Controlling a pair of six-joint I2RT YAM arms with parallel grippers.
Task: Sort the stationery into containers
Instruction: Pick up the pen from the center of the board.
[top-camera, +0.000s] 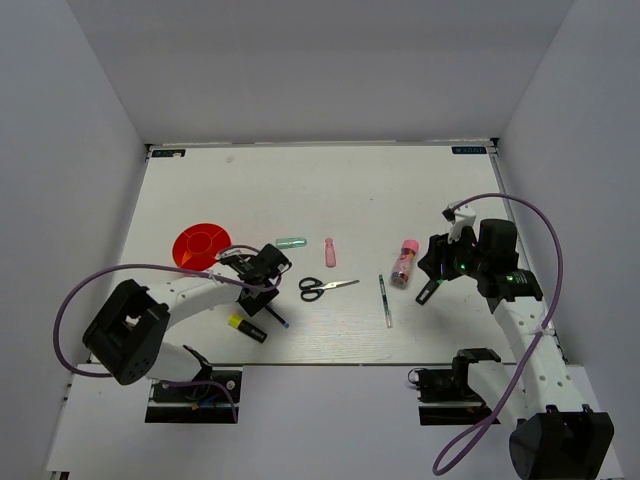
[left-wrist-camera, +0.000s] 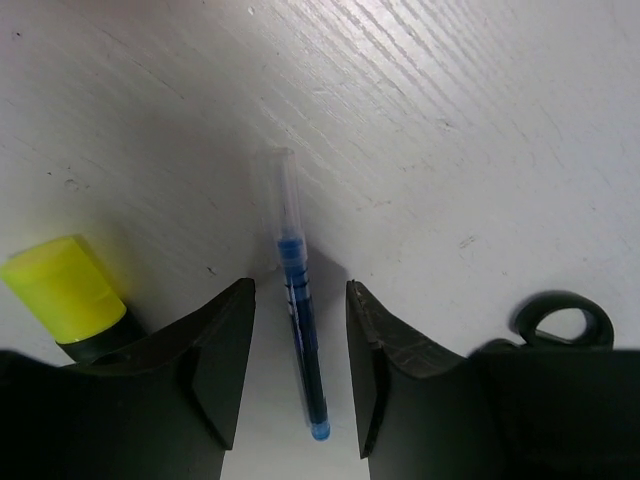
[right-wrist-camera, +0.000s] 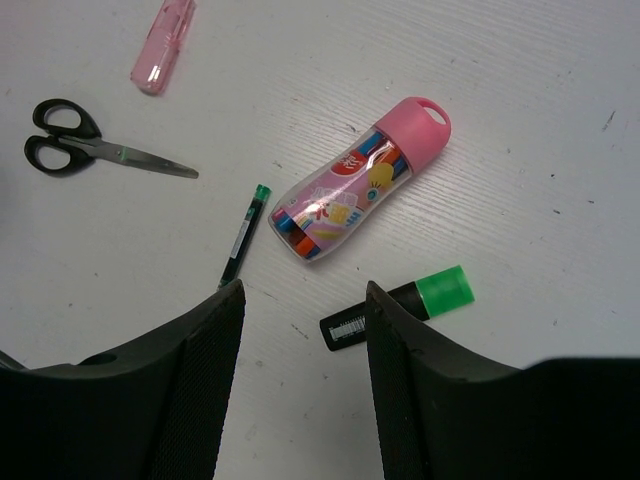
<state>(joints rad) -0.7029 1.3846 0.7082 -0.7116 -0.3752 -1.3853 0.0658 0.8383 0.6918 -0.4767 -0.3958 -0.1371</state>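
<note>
A thin blue pen (left-wrist-camera: 300, 335) lies flat on the table between the fingers of my open left gripper (left-wrist-camera: 300, 288), untouched by either one; from above this gripper (top-camera: 268, 290) is low, right of the orange-red bowl (top-camera: 203, 245). The yellow-capped marker (left-wrist-camera: 65, 290) lies just left of it. My right gripper (right-wrist-camera: 305, 290) hovers open and empty above the table. The green-capped marker (right-wrist-camera: 400, 305) is partly behind its right finger, and the pink-capped tube (right-wrist-camera: 360, 195) lies just beyond. Scissors (top-camera: 325, 287), a mint stick (top-camera: 290, 242), a pink bottle (top-camera: 330, 251) and a dark pen (top-camera: 385, 300) lie mid-table.
White walls close the table (top-camera: 320, 190) at the back and on both sides. A black loop (left-wrist-camera: 560, 320) shows at the right of the left wrist view. Purple cables arc beside both arms.
</note>
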